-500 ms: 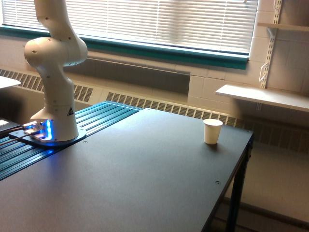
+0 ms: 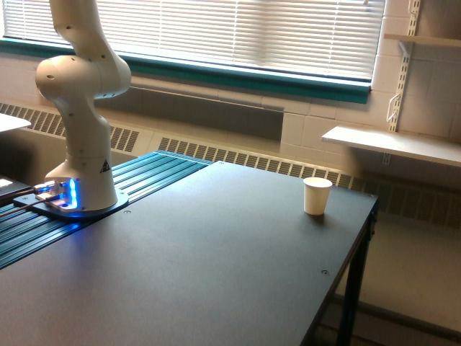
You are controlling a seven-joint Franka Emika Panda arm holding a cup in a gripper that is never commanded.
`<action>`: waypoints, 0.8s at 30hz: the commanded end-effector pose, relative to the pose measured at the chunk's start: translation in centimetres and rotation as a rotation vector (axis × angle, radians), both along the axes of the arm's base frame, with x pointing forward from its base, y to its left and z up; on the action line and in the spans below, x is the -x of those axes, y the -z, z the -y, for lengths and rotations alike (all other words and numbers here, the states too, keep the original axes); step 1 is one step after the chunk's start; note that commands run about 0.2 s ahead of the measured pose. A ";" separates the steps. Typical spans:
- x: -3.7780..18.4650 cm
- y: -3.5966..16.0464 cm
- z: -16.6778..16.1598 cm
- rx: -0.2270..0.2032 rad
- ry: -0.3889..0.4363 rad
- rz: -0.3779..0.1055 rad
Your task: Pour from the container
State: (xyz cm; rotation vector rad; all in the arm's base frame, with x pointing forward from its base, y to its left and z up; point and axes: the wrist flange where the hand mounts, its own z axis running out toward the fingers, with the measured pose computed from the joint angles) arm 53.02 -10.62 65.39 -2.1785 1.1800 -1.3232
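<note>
Dark table (image 2: 216, 267) under blinds; 1 white paper cup (image 2: 317, 195) upright near far edge; arm base (image 2: 81, 173) visible; gripper out of frame.

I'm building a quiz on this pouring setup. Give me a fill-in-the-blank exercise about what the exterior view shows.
1. The only cup standing on the dark table is a ____ paper cup.
2. That cup stands near the table's edge on the exterior view's ____ side.
3. The lights at the arm's base glow ____.
4. The arm rises out of the top of the picture, so its end effector is ____ view.

Missing words: white; right; blue; out of
</note>
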 end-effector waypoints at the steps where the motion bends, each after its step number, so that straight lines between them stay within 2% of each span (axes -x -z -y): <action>1: 0.1 4.5 -2.1 -0.033 -0.053 -0.169; 4: 0.2 7.5 -5.4 -0.061 -0.060 -0.254; 8: 0.7 10.2 -8.3 -0.077 -0.078 -0.321; 10: 0.9 11.5 -10.1 -0.066 -0.099 -0.357; 13: 1.2 12.9 -12.2 -0.080 -0.120 -0.384; 18: 1.5 15.3 -15.8 -0.061 -0.176 -0.445; 22: 2.2 17.4 -17.6 -0.051 -0.193 -0.492; 24: 2.7 18.4 -18.5 -0.032 -0.208 -0.518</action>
